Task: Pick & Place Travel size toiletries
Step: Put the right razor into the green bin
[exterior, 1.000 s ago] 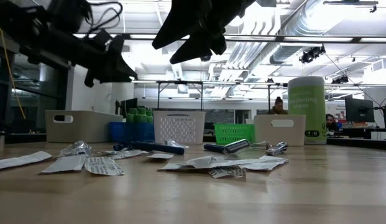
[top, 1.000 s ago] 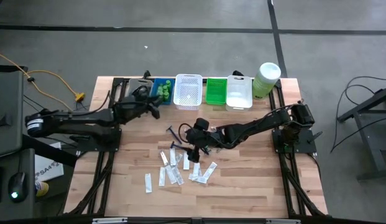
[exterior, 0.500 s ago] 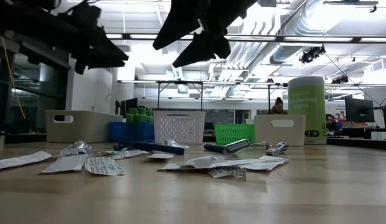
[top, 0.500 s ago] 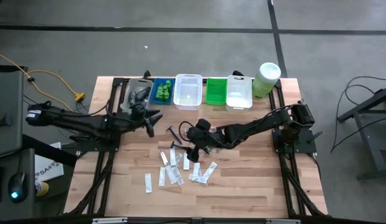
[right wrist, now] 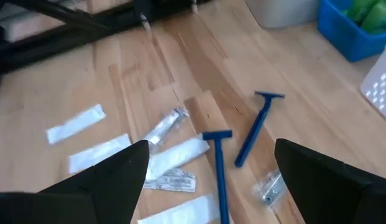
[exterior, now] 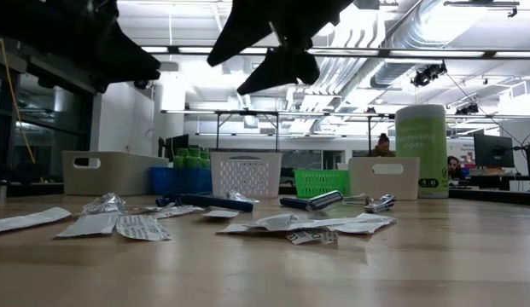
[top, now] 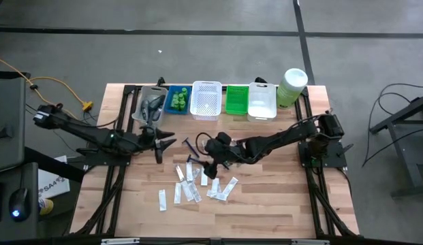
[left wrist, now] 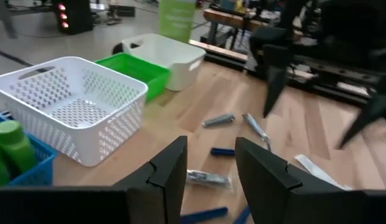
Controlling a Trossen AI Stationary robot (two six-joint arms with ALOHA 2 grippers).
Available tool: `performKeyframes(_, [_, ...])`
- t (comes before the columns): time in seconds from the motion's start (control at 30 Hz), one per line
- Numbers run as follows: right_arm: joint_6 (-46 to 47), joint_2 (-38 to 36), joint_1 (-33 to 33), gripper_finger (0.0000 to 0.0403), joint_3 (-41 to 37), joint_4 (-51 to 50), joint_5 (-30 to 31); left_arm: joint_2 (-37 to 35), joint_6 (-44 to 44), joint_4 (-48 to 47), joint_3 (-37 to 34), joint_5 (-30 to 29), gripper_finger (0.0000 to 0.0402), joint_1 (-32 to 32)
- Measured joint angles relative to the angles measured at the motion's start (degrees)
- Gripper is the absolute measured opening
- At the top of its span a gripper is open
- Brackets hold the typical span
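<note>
The travel size toiletries lie loose on the wooden table: flat white sachets (top: pixel 191 185), blue-handled razors (right wrist: pixel 252 129) and small silvery packets (right wrist: pixel 168 126). Green bottles (top: pixel 178 101) stand in the blue basket. My left gripper (top: pixel 165 144) hovers open and empty left of the pile, in front of the basket row; in its wrist view (left wrist: pixel 210 146) nothing sits between the fingers. My right gripper (top: pixel 210 162) hangs wide open above the razors and sachets (right wrist: pixel 211 149), touching nothing.
A row of baskets stands along the far edge: clear (top: pixel 150 104), blue, white mesh (top: pixel 206 100), green (top: pixel 236 99) and white (top: pixel 261 102). A pale-green canister (top: pixel 293 85) stands at the far right. Bare wood lies at the near edge (top: pixel 265 218).
My left gripper has swung away from the baskets at the far edge, toward the table's near edge and the pile, turning as it went; its finger gap looks unchanged. My right gripper has stayed in place above the pile and rolled a little.
</note>
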Motion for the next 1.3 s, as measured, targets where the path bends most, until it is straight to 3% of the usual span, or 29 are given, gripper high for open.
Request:
performKeyframes(0.23, [-3.7, 3.8, -0.9, 0.0341, 0.0, 2.9, 0.4, 0.1, 0.0, -1.4, 0.0, -0.3, 0.0136, -4.5])
performKeyframes(0.53, [-0.7, 8.5, -5.3, 0.0341, 0.4, 9.1, 0.5, -0.6, -0.5, -3.8, 0.0, -3.3, 0.0136, -8.5])
performKeyframes(0.9, [-0.3, 12.5, -8.3, 0.0341, 10.6, 0.9, 0.6, -0.6, -3.0, -4.2, 0.0, -6.2, 0.0136, -8.7])
performKeyframes(1.07, [4.5, 16.5, -8.4, 0.0340, 14.6, -5.3, 2.0, -0.6, -6.1, -4.3, 0.0, -8.1, 0.0136, -8.7])
performKeyframes(1.3, [4.6, 21.4, -8.3, 0.0312, 16.9, -4.1, 6.1, -0.6, -7.1, -4.0, 0.0, -8.3, 0.0136, -8.7])
